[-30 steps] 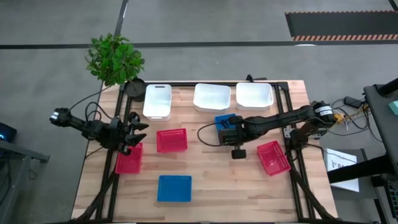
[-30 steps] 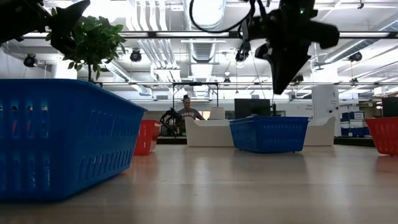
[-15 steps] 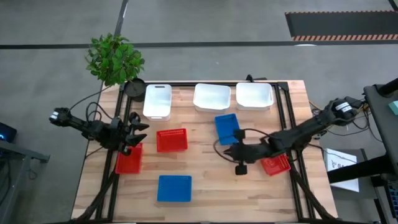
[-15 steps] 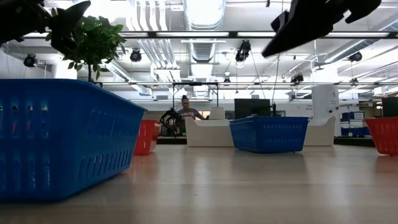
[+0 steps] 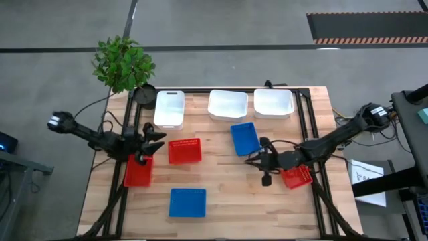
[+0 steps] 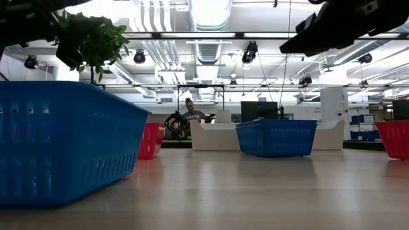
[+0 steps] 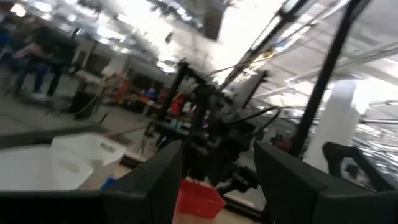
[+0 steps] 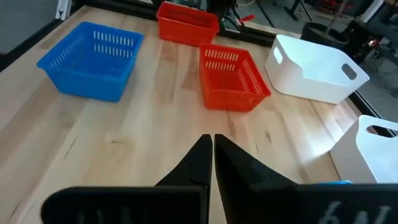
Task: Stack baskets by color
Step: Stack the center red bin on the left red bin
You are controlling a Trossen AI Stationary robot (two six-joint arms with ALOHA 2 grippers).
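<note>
Nothing is held by either gripper. Three white baskets [image 5: 227, 104] stand in a row along the far edge. One blue basket [image 5: 245, 138] sits mid-table and another blue basket [image 5: 187, 202] near the front. Red baskets rest at centre-left [image 5: 184, 150], at the left edge [image 5: 138, 172] and at the right [image 5: 295, 177], the last partly under my right arm. My right gripper [image 5: 252, 159] hangs shut above bare wood, just nearer the front than the mid-table blue basket; its wrist view shows the tips [image 8: 208, 146] closed. My left gripper [image 5: 155, 142] stands open above the left red basket's far end.
A potted plant [image 5: 124, 61] and a dark round pot [image 5: 144, 94] stand at the far left corner. Black frame rails [image 5: 304, 114] run along the table's sides. Bare wood [image 5: 227, 191] lies between the front blue basket and the right red one. A person [image 6: 190, 115] sits far behind the table.
My right gripper, shut throughout, has drawn back from over the mid-table blue basket toward the table's near edge. It has tipped up from pointing steeply down to nearly level. The blue basket stays on the table and now shows whole.
</note>
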